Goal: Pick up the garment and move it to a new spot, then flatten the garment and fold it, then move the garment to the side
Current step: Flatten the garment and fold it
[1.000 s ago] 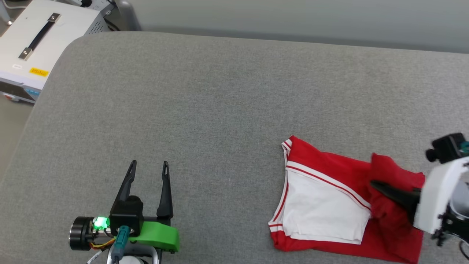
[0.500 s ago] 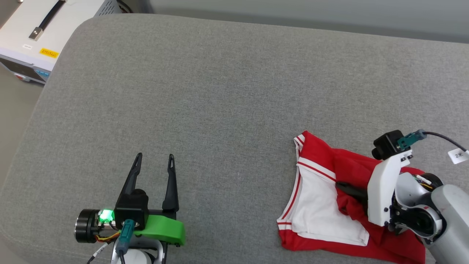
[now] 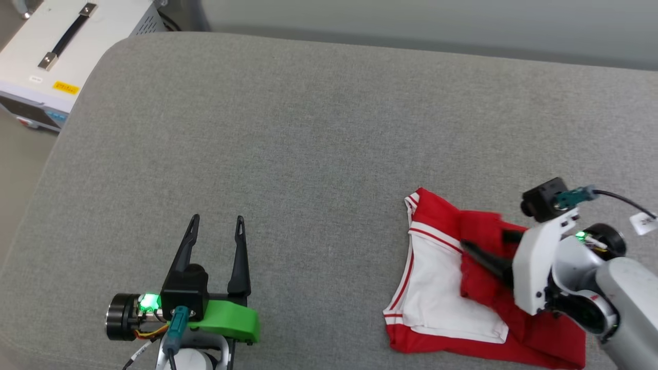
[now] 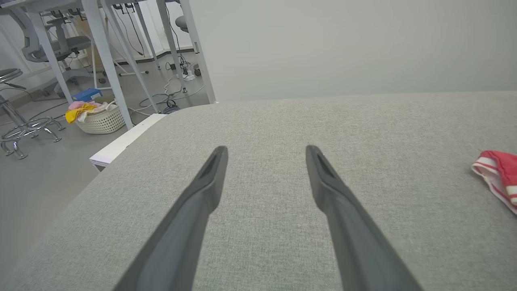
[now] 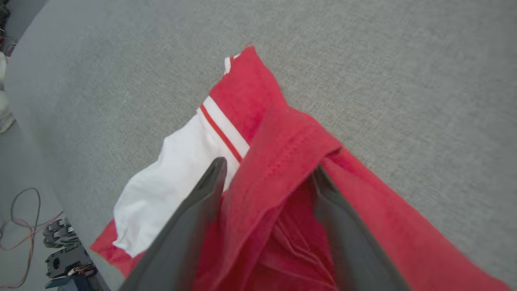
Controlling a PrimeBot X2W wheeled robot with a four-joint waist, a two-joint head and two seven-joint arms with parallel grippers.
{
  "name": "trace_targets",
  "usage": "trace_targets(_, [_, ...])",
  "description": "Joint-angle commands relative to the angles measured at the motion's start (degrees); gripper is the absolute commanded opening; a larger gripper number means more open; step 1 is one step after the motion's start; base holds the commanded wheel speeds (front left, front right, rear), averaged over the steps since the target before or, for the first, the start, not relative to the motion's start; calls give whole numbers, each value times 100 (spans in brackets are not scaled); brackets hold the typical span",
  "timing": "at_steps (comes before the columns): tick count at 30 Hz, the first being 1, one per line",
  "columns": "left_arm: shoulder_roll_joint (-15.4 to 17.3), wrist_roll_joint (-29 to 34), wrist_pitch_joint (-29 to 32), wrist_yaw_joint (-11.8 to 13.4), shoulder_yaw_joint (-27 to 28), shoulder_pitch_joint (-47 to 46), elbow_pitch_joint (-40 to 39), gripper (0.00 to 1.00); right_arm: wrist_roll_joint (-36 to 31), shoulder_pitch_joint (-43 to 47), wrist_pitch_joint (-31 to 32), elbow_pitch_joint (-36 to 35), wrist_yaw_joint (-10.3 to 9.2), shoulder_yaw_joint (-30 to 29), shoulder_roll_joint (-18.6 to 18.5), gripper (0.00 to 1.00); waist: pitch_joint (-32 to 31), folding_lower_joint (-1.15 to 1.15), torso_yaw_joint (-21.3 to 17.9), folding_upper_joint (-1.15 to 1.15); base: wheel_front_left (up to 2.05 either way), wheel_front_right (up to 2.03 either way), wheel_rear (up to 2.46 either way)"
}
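Observation:
The garment (image 3: 442, 288), red with a white sleeve and red-white striped trim, lies folded at the lower right of the grey padded surface (image 3: 308, 128). My right gripper (image 3: 483, 240) is over its red part, pointing left. In the right wrist view that gripper (image 5: 268, 165) is open, and a raised red fold of the garment (image 5: 250, 93) lies loose between its spread fingers. My left gripper (image 3: 217, 219) rests open at the lower left, well clear of the cloth. The left wrist view has the left gripper (image 4: 265, 149) over bare fabric and a striped edge of the garment (image 4: 499, 169) at far right.
A white equipment case (image 3: 56, 46) with a black handle stands beyond the surface's rounded far-left corner. The left wrist view shows the floor past that edge, with a basket of clothes (image 4: 99, 117), white table legs (image 4: 107, 60) and cables.
My right gripper moved left over the garment, carrying a red fold, and has now opened its fingers around that fold. The left arm has stayed put. The head camera shifted slightly.

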Motion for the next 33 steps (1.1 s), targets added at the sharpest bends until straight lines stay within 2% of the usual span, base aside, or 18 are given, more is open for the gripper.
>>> trace_targets(1, [4,51,-34,-15,28,53,-2,100,-69,103,-121,-98,-4,-70,-96,100,-123,0,-87,0,0,0,0])
trace_targets(4, [30,50,-34,0,76,145,-25,100,-211,339,-452,-500,-4,-386,-275,100,-241,0,-189,0,0,0,0])
trace_targets(8, [79,52,-34,-3,128,231,-68,100,-613,653,-976,-879,-4,-1132,-320,100,-355,0,-332,0,0,0,0])
trace_targets(15, [145,95,-34,-16,143,322,-167,100,-1951,1236,-2126,-1186,-4,-2736,322,100,-510,0,-555,0,0,0,0])
trace_targets(19, [163,110,-34,-27,114,384,-223,100,-2603,1565,-2670,-1331,-4,-3318,831,100,-585,0,-663,0,0,0,0])
trace_targets(27, [194,109,-34,-32,74,540,-300,100,-3271,2176,-3543,-1522,-4,-3730,1656,100,-768,0,-793,0,0,0,0])
trace_targets(33, [239,81,-34,-43,91,635,-318,100,-3559,2634,-3783,-1498,-4,-3702,1981,100,-855,0,-794,0,0,0,0])
